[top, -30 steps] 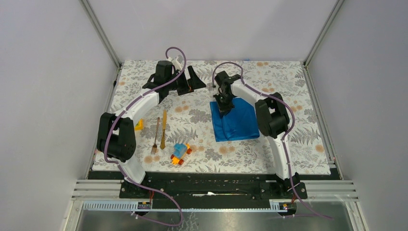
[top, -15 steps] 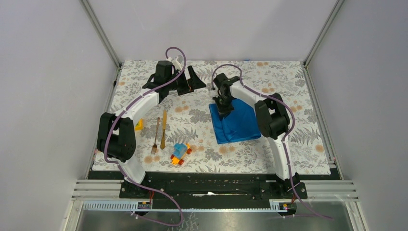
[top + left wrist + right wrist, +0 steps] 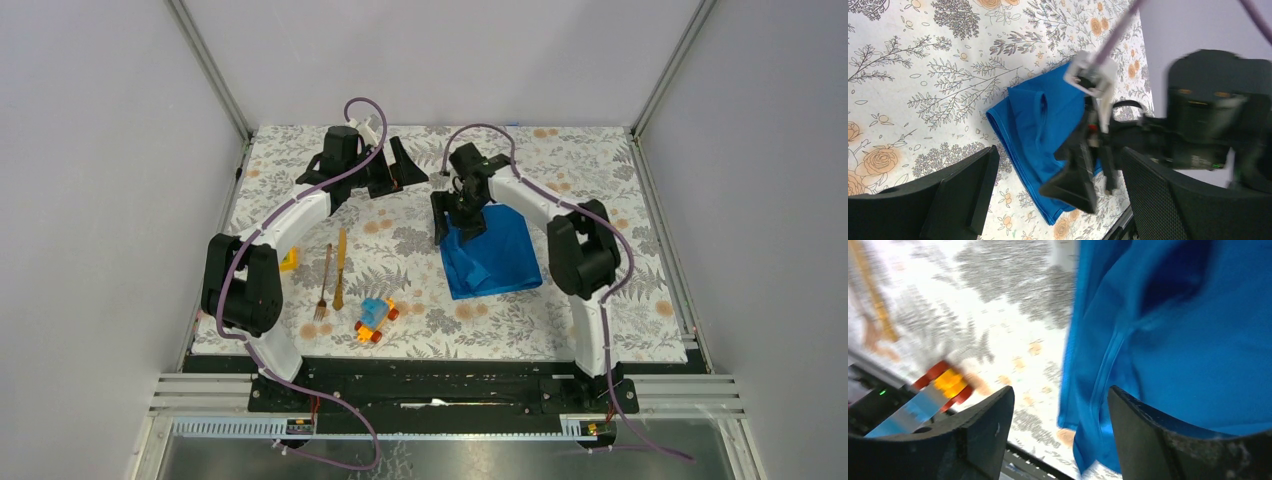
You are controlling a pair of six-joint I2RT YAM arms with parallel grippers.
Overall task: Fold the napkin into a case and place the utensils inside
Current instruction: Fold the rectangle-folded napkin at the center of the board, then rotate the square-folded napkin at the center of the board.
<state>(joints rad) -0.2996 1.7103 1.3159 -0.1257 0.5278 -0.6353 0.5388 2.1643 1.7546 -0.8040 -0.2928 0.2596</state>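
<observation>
Blue napkin [image 3: 492, 252] lies folded under right gripper [image 3: 460, 222], jaws apart, empty; left gripper [image 3: 392, 178] spread too. Next, likely: smooth napkin.

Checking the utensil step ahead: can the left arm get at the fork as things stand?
Probably yes. The fork lies uncovered, with nothing on or over it, and the left gripper hangs open and empty farther back. Only the knife, close beside it, might crowd the fingers.
</observation>
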